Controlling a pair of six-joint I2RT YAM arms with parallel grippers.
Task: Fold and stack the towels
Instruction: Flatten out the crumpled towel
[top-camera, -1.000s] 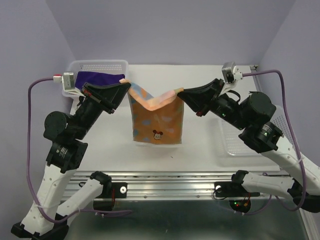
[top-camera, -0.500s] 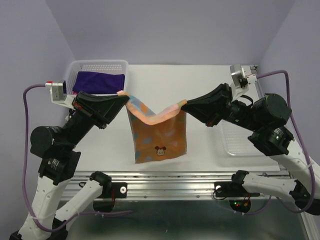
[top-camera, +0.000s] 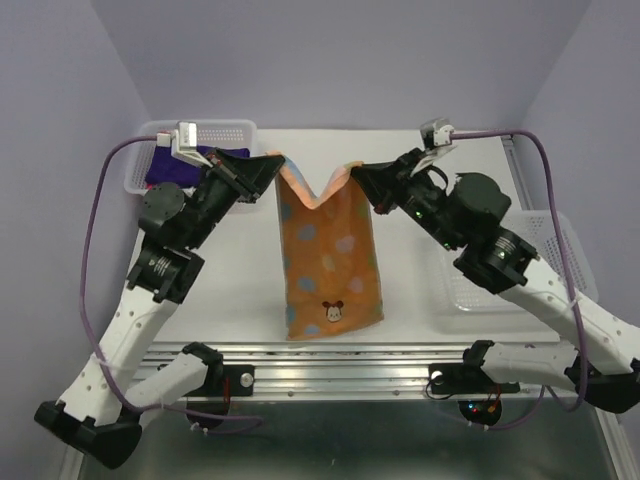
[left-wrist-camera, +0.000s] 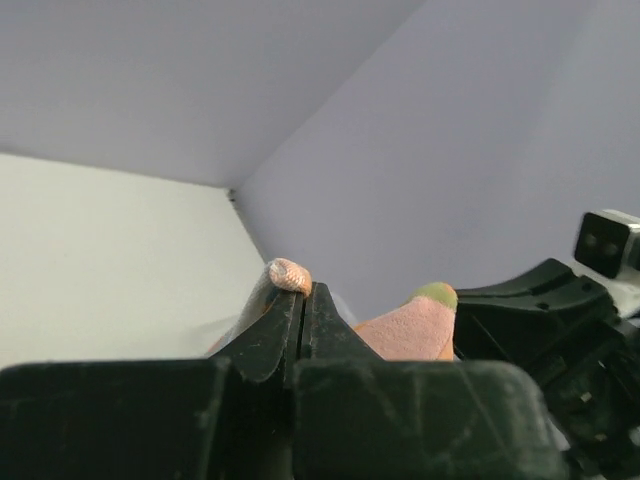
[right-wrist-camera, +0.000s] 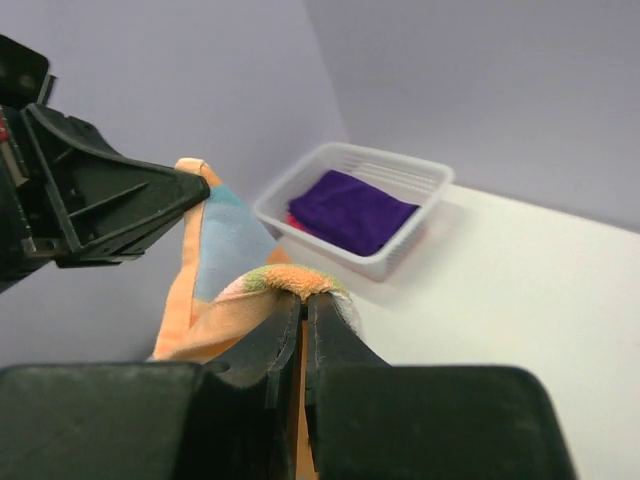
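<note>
Orange towel (top-camera: 330, 260) corners: clamped tight, one each, in left gripper (top-camera: 277, 160) and right gripper (top-camera: 355, 172).
Hang: spread open over the table (top-camera: 450, 160) middle, hem toward the front edge.
Purple towel (right-wrist-camera: 350, 210): in the basket (right-wrist-camera: 420, 175), back-left corner.
Progress: seemingly early; folding and stacking remain.

Largely hidden behind the left arm (top-camera: 168, 215) from above, the purple towel (top-camera: 163, 165) inside the white basket (top-camera: 215, 128); beneath it in that basket, just a sliver of pink cloth (right-wrist-camera: 297, 221), otherwise covered.
</note>
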